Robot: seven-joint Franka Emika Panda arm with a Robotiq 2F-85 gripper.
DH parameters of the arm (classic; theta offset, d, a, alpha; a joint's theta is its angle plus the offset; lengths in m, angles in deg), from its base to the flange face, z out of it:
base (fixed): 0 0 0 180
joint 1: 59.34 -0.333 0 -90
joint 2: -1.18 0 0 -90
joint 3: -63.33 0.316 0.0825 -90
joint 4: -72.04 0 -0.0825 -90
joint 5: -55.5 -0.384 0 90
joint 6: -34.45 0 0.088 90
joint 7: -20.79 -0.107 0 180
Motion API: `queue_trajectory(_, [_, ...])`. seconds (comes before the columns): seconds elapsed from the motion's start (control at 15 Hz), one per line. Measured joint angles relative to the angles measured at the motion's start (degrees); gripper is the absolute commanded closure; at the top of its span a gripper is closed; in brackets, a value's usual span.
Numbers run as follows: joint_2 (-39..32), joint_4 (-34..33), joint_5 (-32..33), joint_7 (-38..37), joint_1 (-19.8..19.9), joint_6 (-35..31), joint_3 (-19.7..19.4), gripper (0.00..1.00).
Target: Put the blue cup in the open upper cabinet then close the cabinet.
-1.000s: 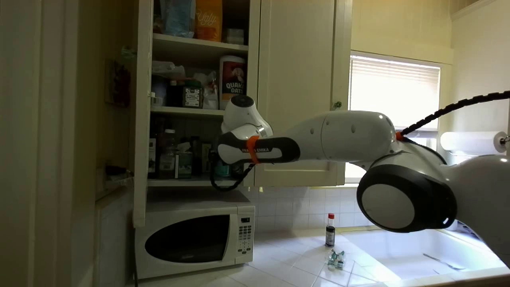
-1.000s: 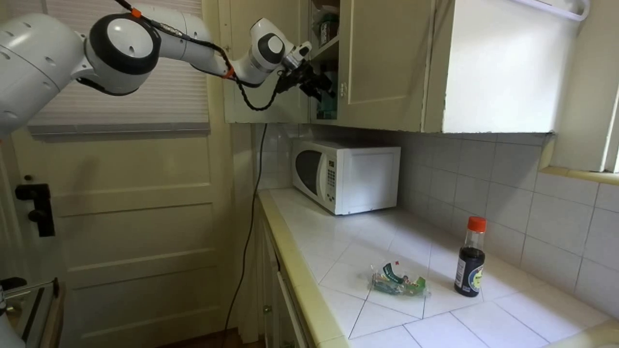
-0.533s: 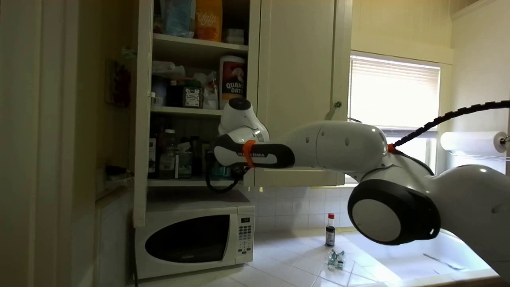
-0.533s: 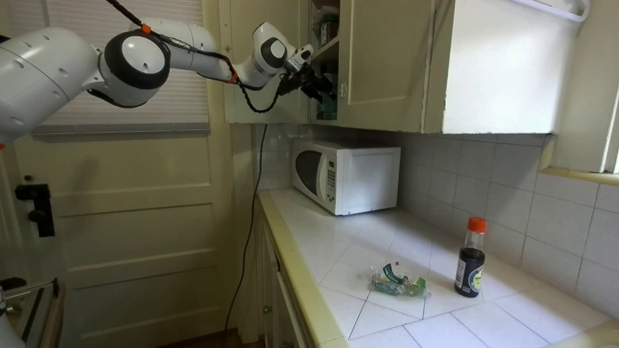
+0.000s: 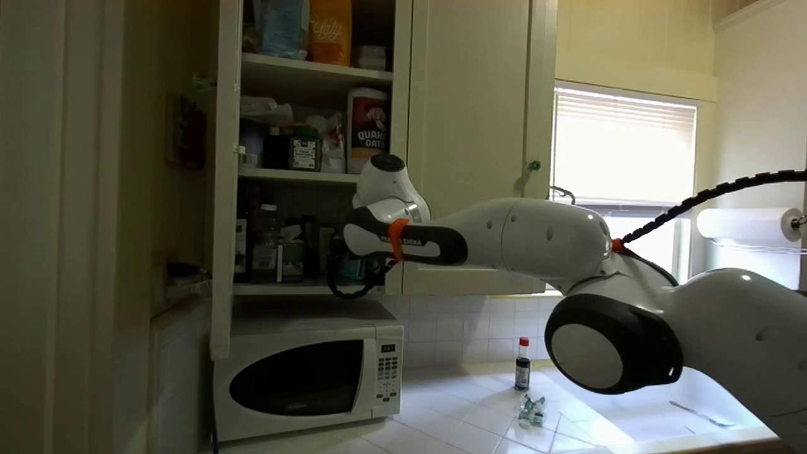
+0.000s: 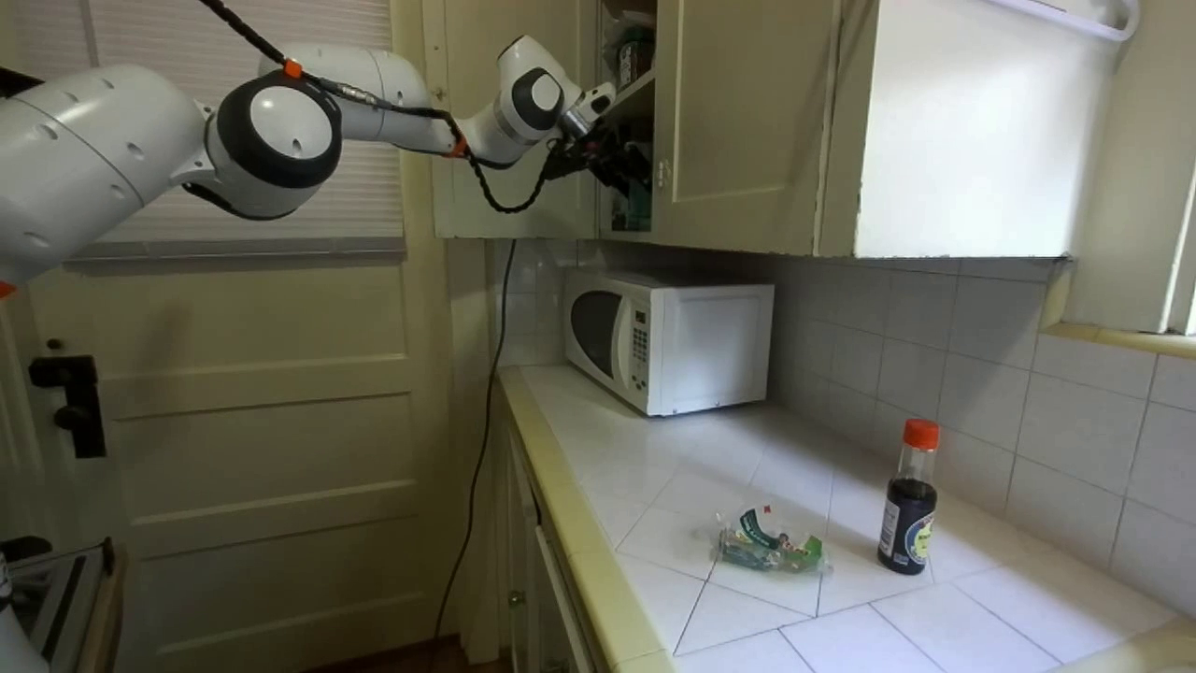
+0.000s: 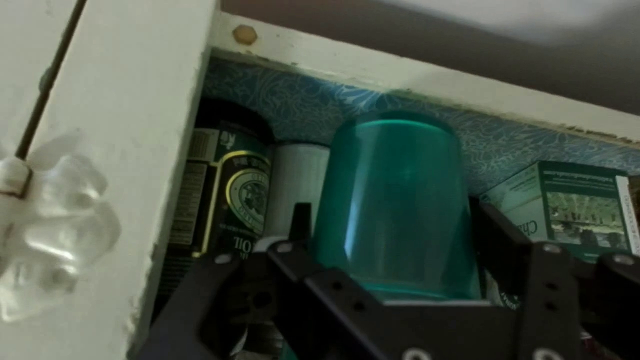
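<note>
wrist view | tool [image 7: 392,217] clasping blue cup [image 7: 397,172] | in both exterior views, arm [image 5: 536,233] outstretched nearly level at open upper cabinet [image 5: 299,176]

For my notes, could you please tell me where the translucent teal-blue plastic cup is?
In the wrist view, the cup is right of centre between the black fingers, with a white cylinder to its left and a green cardboard box to its right.

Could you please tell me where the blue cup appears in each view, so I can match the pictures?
In an exterior view: the blue cup, left of and below centre, partly hidden.
In an exterior view: the blue cup, upper half, just right of centre, partly hidden.
Wrist view: the blue cup, large, right of centre.
Shared landmark: the upper cabinet's bottom shelf edge.
</note>
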Motion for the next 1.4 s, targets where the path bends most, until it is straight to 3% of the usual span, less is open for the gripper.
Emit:
queue_trajectory(0.53, [-1.88,-3.74,0.15,0.03,0.05,2.89,-0.47,0.45])
queue_trajectory(0.6, [-1.96,-4.04,0.24,0.03,0.05,2.94,-0.72,0.2])
queue_trajectory(0.8, [-2.04,-4.38,0.24,0.03,0.05,2.95,-0.81,0.2])
queue_trajectory(0.87, [-2.05,-4.38,0.24,0.03,0.04,2.95,-0.81,0.45])
queue_trajectory(1.4, [-3.25,-4.23,0.19,-0.46,0.33,-1.82,-0.78,0.45])
